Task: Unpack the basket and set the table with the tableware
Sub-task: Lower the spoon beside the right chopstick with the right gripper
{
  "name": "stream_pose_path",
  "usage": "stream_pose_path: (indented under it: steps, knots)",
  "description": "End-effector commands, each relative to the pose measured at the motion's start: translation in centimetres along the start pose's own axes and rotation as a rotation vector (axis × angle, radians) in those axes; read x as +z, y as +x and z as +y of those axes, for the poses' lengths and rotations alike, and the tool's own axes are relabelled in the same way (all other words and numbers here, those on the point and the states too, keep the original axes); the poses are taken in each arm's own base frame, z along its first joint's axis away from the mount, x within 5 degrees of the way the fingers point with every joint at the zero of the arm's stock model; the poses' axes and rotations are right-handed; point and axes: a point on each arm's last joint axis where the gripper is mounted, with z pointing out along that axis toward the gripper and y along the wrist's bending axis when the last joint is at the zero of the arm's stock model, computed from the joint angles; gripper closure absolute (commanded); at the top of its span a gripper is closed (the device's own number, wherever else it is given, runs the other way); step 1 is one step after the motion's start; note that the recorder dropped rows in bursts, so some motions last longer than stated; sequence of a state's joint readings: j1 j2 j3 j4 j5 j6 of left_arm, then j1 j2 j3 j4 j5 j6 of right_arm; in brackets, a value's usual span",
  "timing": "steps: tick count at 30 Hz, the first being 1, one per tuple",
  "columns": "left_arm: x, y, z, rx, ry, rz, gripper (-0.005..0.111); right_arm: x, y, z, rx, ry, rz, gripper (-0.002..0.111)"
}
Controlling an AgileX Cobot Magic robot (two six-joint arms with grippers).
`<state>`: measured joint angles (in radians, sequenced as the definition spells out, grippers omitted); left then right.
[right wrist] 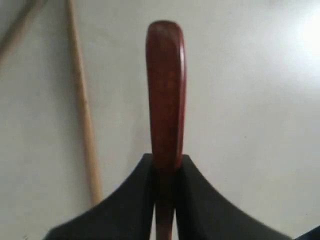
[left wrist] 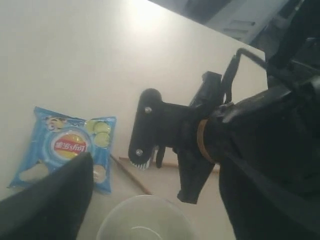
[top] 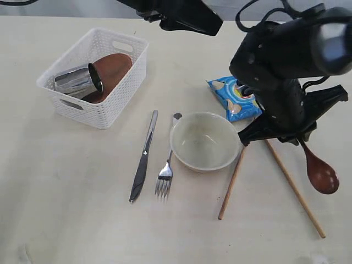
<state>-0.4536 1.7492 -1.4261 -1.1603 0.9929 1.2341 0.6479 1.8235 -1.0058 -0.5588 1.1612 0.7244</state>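
The right hand (right wrist: pixel 165 167), pinching the wooden spoon (top: pixel 320 175) at lower right beside the chopsticks (top: pixel 293 184), should lay it flat on the worktop (top: pixel 66 214) before letting go, while the spread left hand (top: pixel 190 19) hangs at top centre.

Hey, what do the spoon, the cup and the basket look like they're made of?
The spoon looks like wood: dark reddish-brown, smooth satin sheen. The cup seems polished steel, given mirror-like reflections. The basket is probably white plastic, with moulded woven-look perforated walls.
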Motion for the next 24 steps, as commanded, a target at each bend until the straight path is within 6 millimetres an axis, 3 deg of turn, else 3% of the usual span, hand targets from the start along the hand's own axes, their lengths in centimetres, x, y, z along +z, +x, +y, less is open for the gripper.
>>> stream_pose_path:
  steps: [1,7,15,24]
  knots:
    - [-0.3,-0.1,-0.2,0.004,0.002,0.002,0.041,1.2,-0.6,0.0,-0.004,0.087,0.008,0.109]
    - [-0.3,-0.1,-0.2,0.007,0.001,0.003,0.041,2.9,-0.3,0.5,-0.019,0.127,0.101,0.109]
    - [-0.3,-0.1,-0.2,0.009,0.001,0.003,0.041,5.1,1.0,1.4,-0.03,0.054,0.068,0.109]
    - [-0.3,-0.1,-0.2,0.009,0.001,0.003,0.041,5.5,0.9,2.0,0.0,-0.007,0.027,0.108]
